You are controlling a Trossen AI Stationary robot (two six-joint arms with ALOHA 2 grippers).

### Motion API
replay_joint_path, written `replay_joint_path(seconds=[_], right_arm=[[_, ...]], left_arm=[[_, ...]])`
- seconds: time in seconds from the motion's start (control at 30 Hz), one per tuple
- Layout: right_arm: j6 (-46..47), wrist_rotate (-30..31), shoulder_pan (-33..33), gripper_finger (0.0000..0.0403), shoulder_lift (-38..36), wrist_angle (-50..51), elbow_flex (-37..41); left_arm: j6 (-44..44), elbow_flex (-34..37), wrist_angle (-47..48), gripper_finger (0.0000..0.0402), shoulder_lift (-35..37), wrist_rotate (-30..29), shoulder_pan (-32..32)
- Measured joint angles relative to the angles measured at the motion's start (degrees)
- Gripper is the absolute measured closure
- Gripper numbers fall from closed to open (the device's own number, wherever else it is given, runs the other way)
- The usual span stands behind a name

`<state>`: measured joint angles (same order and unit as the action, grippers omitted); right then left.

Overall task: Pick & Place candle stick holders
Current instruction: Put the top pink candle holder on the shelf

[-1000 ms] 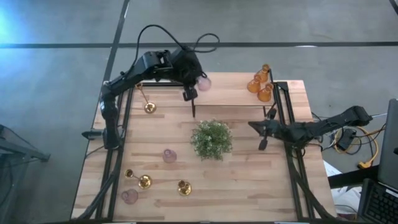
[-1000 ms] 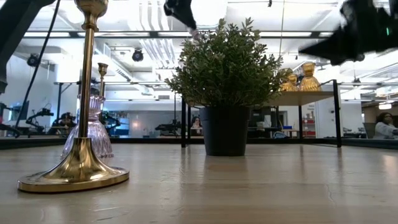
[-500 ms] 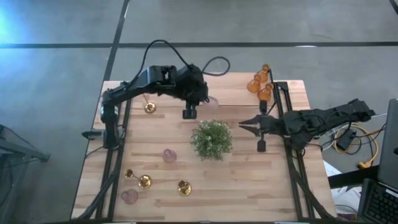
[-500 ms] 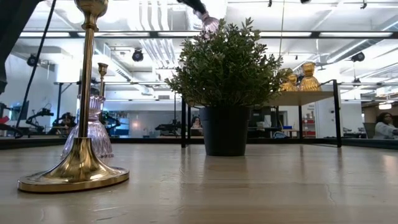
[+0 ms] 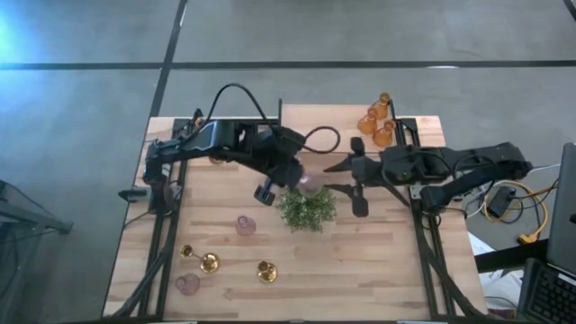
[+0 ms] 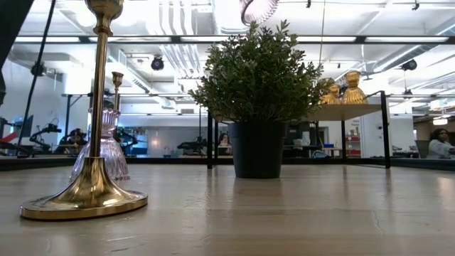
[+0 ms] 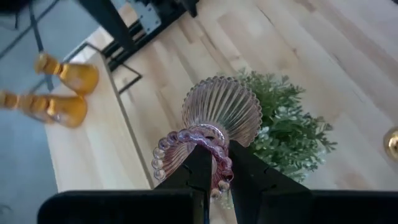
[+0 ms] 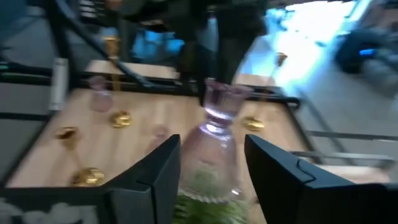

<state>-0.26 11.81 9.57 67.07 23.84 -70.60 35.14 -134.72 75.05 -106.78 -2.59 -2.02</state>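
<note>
My left gripper [image 5: 295, 183] is shut on a pink ribbed glass candle stick holder [image 5: 311, 184], held in the air above the green plant [image 5: 306, 209]. The holder's flared foot shows at the top of the low view [image 6: 257, 8]. My right gripper [image 5: 329, 177] stands open just right of the holder, pointing at it. In the right wrist view the holder [image 8: 216, 140] shows ahead, between the two spread fingers, and I see no touch. Three amber holders [image 5: 376, 124] stand on a raised shelf at the far right. Brass holders [image 5: 209, 262] and pink ones [image 5: 245, 225] stand near left. My left gripper pinches the pink holder's beaded top rim [image 7: 210, 135] between its two fingers. The fingers slant down from the table's left. The holder sticks out beyond the fingertips, tilted, its ribbed foot [image 7: 221, 107] farthest from the gripper. It is lifted clear, above the plant.
The potted plant [image 6: 257, 92] stands mid-table under both grippers. A tall brass holder [image 6: 92, 142] stands close to the low camera, a pink one [image 6: 106, 151] behind it. Black frame rails [image 5: 171, 225] run along the table's left and right sides.
My left gripper has swung from the far edge toward the table's middle with the pink holder and has rolled, so the holder now hangs over the plant. My right gripper has risen, moved left toward the holder and opened.
</note>
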Motion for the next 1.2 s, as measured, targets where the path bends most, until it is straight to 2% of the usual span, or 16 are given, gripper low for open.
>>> replay_joint_path(seconds=[0.17, 0.47, 0.87, 1.2], right_arm=[[1.1, -6.0, -1.2, 0.0216, 3.0, 0.2, -0.9], [0.6, -6.4, -2.7, 0.0216, 7.1, 0.2, -3.5], [3.3, -9.9, -4.3, 0.0216, 7.1, 0.0, -4.0], [5.9, -19.8, -4.3, 0.0215, 8.0, -3.3, -3.9]], left_arm=[[4.9, 0.0, 0.0, 0.0366, 0.0, -2.2, -1.7], [7.3, 0.0, -1.1, 0.0366, 0.0, -2.9, -2.7], [20.9, 0.0, -2.7, 0.0366, 0.0, -2.7, -6.1], [26.8, 0.1, -5.0, 0.0366, -0.2, -1.3, -6.2]])
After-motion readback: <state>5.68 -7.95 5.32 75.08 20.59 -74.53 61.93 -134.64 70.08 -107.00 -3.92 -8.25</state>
